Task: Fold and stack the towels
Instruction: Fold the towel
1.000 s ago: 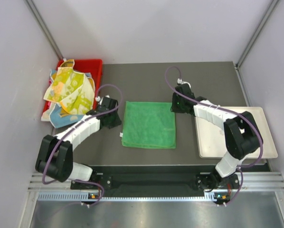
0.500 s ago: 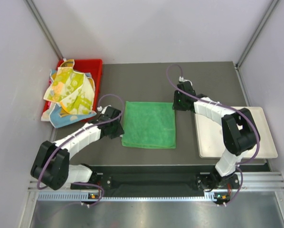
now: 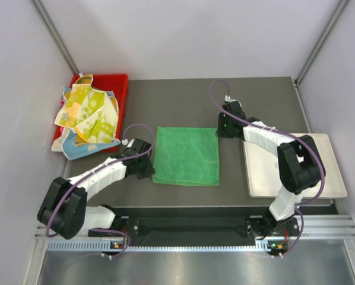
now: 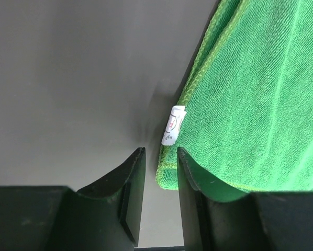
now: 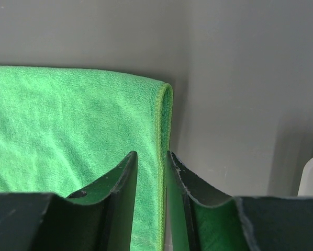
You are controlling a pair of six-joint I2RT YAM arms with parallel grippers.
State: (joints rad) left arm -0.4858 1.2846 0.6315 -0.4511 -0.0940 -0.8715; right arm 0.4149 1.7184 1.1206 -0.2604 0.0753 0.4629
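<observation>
A green towel (image 3: pixel 186 155) lies spread flat in the middle of the dark table. My left gripper (image 3: pixel 149 170) is at its near-left corner. In the left wrist view that gripper (image 4: pixel 159 157) is open, its jaws a little apart, and the towel's corner (image 4: pixel 169 170) with a white tag (image 4: pixel 173 125) lies just ahead of the gap. My right gripper (image 3: pixel 222 129) is at the far-right corner. In the right wrist view that gripper (image 5: pixel 151 157) is open and straddles the towel's hem (image 5: pixel 164 120), which lies flat. More towels (image 3: pixel 85 113), yellow patterned over light blue, are heaped in the red bin.
The red bin (image 3: pixel 117 82) stands at the table's far left, with cloth spilling over its near rim. A white flat tray (image 3: pixel 320 178) lies at the right edge, beside my right arm. Grey walls close in the left, back and right sides.
My left gripper has slid toward me along the towel's left edge to its near-left corner and is now close to the tag. The right gripper shifted slightly at the far-right corner.
</observation>
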